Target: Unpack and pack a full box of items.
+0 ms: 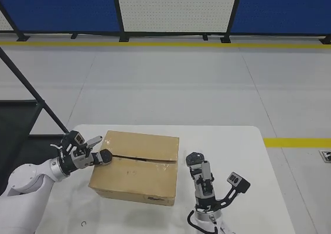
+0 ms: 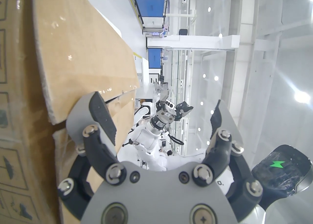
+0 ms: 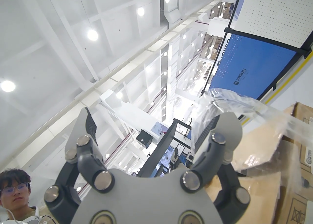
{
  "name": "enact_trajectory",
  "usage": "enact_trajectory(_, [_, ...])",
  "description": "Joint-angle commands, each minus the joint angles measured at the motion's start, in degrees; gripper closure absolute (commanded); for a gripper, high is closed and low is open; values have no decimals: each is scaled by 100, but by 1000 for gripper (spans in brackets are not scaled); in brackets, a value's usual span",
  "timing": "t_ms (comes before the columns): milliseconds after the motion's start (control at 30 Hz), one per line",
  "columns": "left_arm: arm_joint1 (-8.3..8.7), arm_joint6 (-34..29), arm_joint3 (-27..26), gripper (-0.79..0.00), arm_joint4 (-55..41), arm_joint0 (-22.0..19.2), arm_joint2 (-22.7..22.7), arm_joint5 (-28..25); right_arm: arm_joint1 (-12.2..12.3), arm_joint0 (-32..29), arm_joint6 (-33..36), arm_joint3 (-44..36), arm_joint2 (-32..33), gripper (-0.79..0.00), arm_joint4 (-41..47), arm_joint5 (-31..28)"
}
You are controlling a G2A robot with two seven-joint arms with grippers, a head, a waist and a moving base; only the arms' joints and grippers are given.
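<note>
- Right gripper (image 1: 198,171), lower centre of the top view, just off the box's right end. Jaws are spread and point up, gripping nothing. A clear film strip (image 3: 232,105) lies beside one finger.
- Box (image 1: 136,169) sits mid-frame on the white table (image 1: 241,146). Flaps are down, with the seam gaping slightly. Long axis and seam run left to right.
- Left gripper (image 1: 99,150) is at the seam's left end, jaws spread, one finger (image 2: 102,112) at the flap edge. Judged the nearer arm for lifting a flap.

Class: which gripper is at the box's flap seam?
The left gripper: one finger sits at the flap seam of the cardboard box. The right gripper is beside the box, clear tape clinging to one finger.
</note>
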Motion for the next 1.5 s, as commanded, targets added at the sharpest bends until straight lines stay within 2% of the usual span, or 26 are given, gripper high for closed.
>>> enact_trajectory(0, [6, 75, 9, -785, -23, 41, -28, 83, -35, 109, -89, 91, -84, -785, -115, 57])
enact_trajectory(233, [18, 88, 19, -785, -132, 111, -90, 211, -175, 427, -543, 332, -409, -785, -794, 332])
enact_trajectory(700, [55, -8, -34, -785, -297, 282, -275, 112, -455, 981, -1177, 1037, -933, -785, -1414, 766])
enact_trajectory(1467, [87, -68, 85, -785, -604, 516, -519, 11, -880, 1780, -1220, 1900, -1430, -785, -1746, 1205])
